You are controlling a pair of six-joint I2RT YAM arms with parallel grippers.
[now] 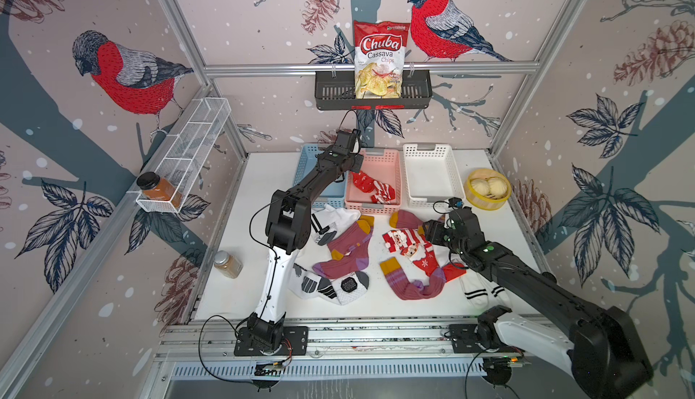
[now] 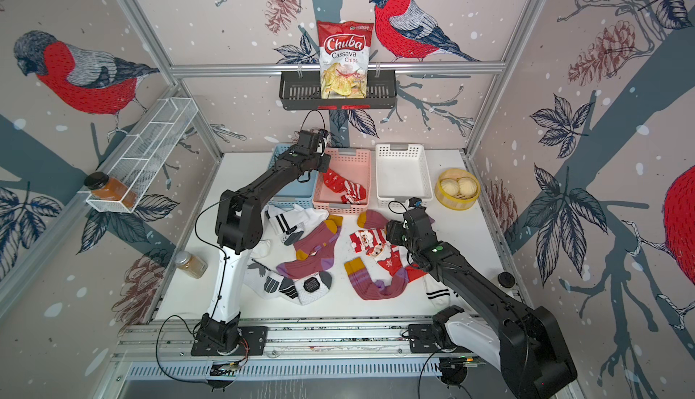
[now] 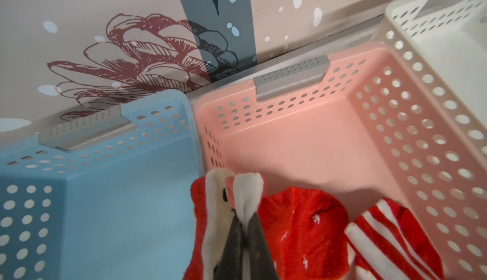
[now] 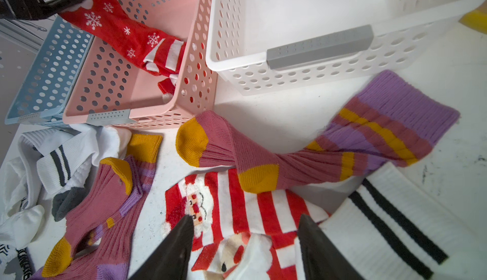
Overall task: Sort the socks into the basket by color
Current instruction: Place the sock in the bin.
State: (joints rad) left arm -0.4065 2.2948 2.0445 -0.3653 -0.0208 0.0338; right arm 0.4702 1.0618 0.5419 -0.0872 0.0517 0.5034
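1. Left claw point(image 3: 243, 226) is over the pink basket point(image 3: 303, 154), close to the rim it shares with the blue basket point(image 3: 105, 199). Bare pink floor ahead of the tips, back wall beyond.
2. Left claw clenched on the white cuff of the snowflake sock point(image 4: 118, 30). The sock trails from the tips into the pink basket and meets striped red-and-white fabric point(image 3: 390, 236); one sock or two, cannot tell.
3. Right claw point(image 4: 245, 216) released, fingers wide. White basket point(image 4: 237, 65) rim ahead, bare table point(image 4: 263, 107) between.
4. Santa sock point(image 4: 237, 204) lies beneath the right claw, between the fingers, ungripped. Maroon sock point(image 4: 263, 157) just ahead, overlapping it. White black-striped sock point(image 4: 395, 228) beside one finger.
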